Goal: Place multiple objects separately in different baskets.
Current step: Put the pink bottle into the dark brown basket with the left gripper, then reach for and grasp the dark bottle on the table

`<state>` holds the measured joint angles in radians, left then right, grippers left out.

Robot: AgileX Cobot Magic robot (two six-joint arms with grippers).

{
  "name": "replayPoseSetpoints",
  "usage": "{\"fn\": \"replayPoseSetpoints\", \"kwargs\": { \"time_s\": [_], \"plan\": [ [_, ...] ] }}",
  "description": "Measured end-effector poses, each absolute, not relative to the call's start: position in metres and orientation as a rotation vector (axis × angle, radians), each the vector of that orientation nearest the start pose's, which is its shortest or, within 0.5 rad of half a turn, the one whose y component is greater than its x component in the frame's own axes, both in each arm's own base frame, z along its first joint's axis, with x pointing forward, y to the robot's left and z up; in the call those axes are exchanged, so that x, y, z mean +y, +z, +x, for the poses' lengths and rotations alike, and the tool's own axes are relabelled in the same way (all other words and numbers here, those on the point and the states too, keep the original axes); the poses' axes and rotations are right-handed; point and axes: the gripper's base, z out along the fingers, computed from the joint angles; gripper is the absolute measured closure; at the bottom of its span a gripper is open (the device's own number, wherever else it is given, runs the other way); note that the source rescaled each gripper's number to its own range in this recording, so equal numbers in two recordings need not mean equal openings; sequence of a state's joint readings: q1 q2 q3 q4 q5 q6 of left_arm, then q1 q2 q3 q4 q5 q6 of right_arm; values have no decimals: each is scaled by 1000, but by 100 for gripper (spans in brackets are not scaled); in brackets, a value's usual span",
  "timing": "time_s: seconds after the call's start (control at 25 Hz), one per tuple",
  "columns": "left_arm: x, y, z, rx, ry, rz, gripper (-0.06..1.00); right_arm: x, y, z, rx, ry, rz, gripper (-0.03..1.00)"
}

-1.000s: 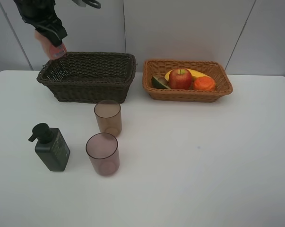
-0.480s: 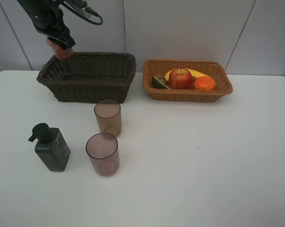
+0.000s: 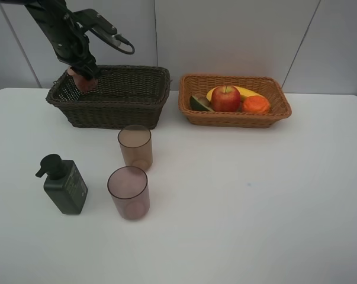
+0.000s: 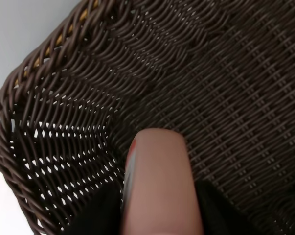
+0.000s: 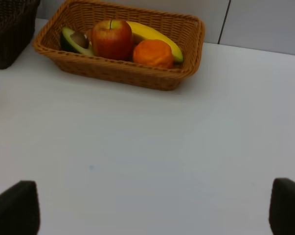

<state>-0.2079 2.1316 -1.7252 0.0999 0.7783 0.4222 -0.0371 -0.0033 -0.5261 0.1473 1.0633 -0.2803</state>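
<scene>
The small pink bottle (image 4: pixel 159 186) is held clamped by the left claw (image 3: pixel 80 74) inside the dark-brown woven wicker basket (image 3: pixel 113 109), fruit (image 3: pixel 225 98) lies sorted in the tan wicker basket (image 3: pixel 234 120) beside it, the dark green pump bottle (image 3: pixel 64 184) and two translucent brownish cups (image 3: pixel 135 147) (image 3: pixel 128 192) before it are left unplaced, and the right claw (image 5: pixel 147 205) is parted.

My high camera overlooks the whole table (image 3: pixel 267 225), dark basket (image 3: pixel 110 112) and tan basket (image 3: pixel 234 120) included. The left wrist camera sits close inside the dark one; the right faces the tan one from well back.
</scene>
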Motion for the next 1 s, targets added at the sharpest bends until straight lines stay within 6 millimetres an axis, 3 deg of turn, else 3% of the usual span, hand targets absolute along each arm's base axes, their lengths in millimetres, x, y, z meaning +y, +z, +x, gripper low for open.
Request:
{"fn": "replayPoseSetpoints", "kwargs": {
  "time_s": [0.04,0.2,0.28,1.0],
  "plan": [
    [-91,203,461,2516,185,896,45,12,285,-9,1993,-27,-253,-2],
    [-92,205,464,2483,187,887,5,12,285,-9,1993,-27,-253,-2],
    [-92,205,464,2479,188,887,-2,12,285,-9,1993,-27,-253,-2],
    [-92,206,463,2480,188,886,-5,12,285,-9,1993,-27,-253,-2]
  ]
}}
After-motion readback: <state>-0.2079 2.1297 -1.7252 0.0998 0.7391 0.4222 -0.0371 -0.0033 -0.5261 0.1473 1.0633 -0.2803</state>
